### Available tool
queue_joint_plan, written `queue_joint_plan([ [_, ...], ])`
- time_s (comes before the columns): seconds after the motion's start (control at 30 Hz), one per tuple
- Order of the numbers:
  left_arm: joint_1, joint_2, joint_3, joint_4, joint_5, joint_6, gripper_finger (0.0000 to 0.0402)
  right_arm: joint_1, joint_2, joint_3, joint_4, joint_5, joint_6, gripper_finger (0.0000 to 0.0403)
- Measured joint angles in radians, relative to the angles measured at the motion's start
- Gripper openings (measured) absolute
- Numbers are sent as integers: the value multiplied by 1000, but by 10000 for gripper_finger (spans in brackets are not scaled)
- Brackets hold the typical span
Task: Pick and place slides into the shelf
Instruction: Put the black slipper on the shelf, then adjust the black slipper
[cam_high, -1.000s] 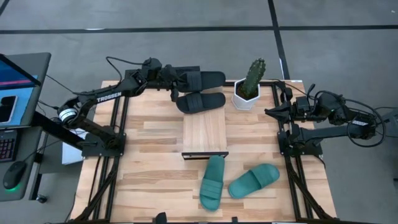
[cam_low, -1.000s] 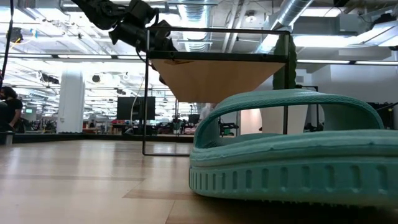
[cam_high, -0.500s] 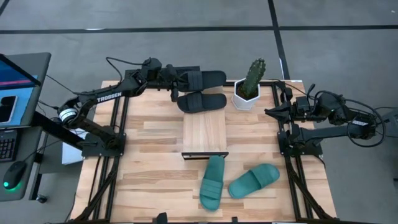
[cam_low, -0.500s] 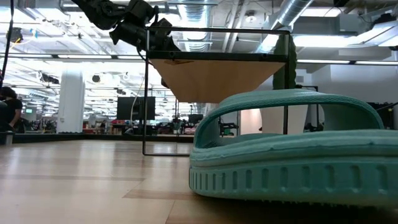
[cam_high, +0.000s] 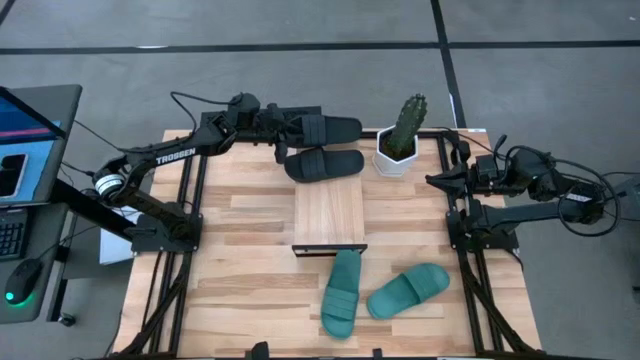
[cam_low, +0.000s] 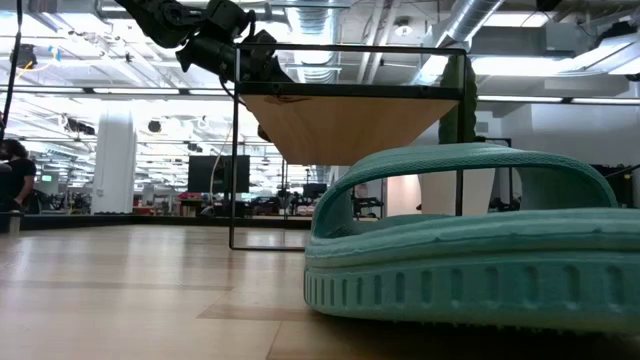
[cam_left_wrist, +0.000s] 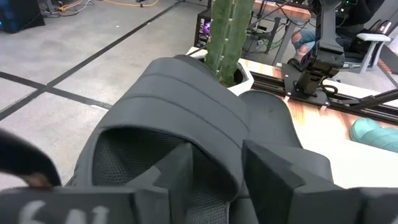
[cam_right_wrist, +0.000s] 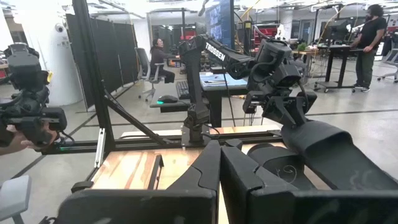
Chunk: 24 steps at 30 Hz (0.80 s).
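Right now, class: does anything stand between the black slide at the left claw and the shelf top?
No. The second black slide lies on the shelf top, beside the far black slide at the left claw. The cactus pot stands off to the side, not in the path.

Black slides, teal slides, light-wood shelf

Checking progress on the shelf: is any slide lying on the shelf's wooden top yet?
Yes. In the high view one black slide lies on the shelf top, with the other at the left claw beside it and the teal slides in front.
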Motion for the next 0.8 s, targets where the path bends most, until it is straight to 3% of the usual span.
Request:
queue_joint_plan([
  [0.53,0,0,0,9,3,7,198,0,0,0,0,0,0,0],
  [0.8,0,-20,0,3,4,7,208,0,0,0,0,0,0,0],
])
